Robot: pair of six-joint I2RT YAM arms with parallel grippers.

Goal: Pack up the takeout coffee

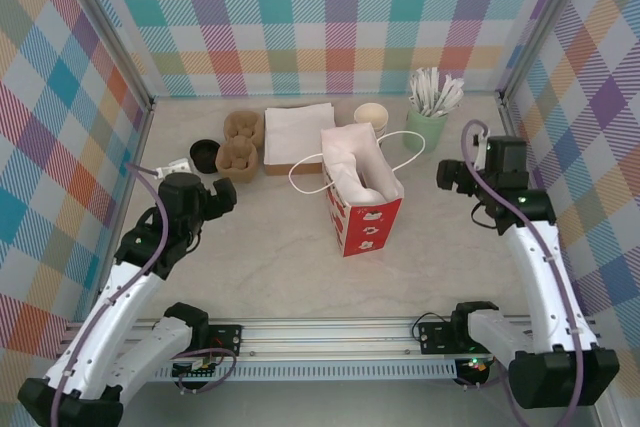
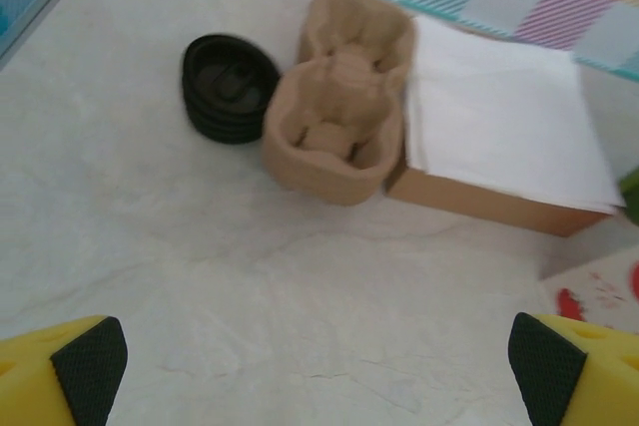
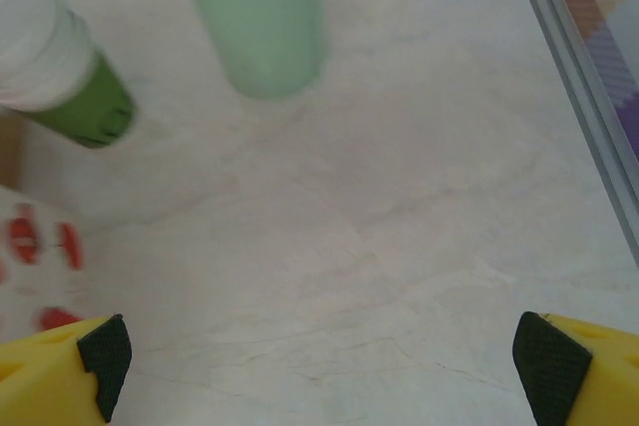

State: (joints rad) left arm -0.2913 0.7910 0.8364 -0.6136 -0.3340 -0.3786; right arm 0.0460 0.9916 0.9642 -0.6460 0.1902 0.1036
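You're at the approach step: left pincer (image 2: 318, 366) and right pincer (image 3: 324, 354) spread, empty; takeout coffee (image 1: 370, 115) stands on the counter (image 1: 250, 257) just behind the paper bag (image 1: 362, 197), so next get the right pincer around it.

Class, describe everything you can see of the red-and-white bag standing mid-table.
The paper bag stands upright at mid-table with its mouth open upward. Its near face is red with white motifs, and its side looks white with red marks. The inside is white, with crumpled white paper in it. Two white cord handles flop outward. It rests on the table.
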